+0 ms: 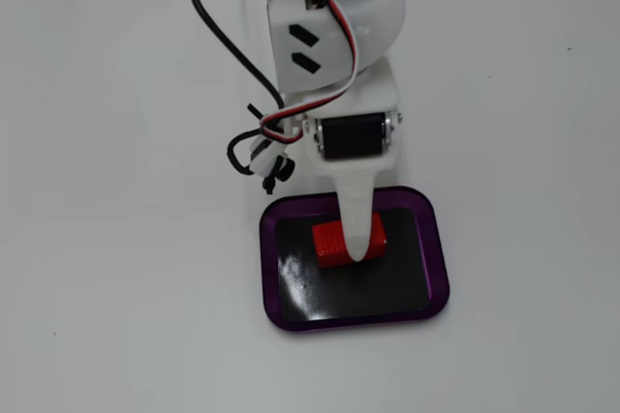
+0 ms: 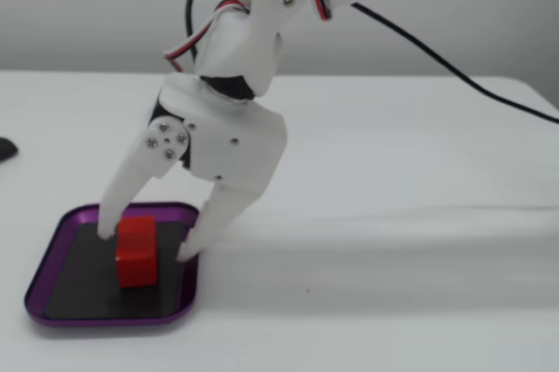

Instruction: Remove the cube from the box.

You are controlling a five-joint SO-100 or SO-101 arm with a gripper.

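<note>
The red cube [image 1: 334, 243] lies on the black floor of the purple-rimmed box [image 1: 442, 268], near its middle. In a fixed view from the side, the cube [image 2: 136, 251] sits between the two white fingers of my gripper [image 2: 147, 243]. The gripper is open and lowered into the box [image 2: 51, 245], with one fingertip on each side of the cube and a visible gap on the right. In a fixed view from above, the gripper [image 1: 360, 244] covers the cube's right part, and only one finger [image 1: 362, 229] shows.
The box stands on a plain white table [image 1: 116, 287]. Black and coloured cables [image 1: 221, 37] hang from the arm behind the box. A black cable [image 2: 454, 71] runs off to the right, and a small dark object [image 2: 4, 149] lies at the left edge.
</note>
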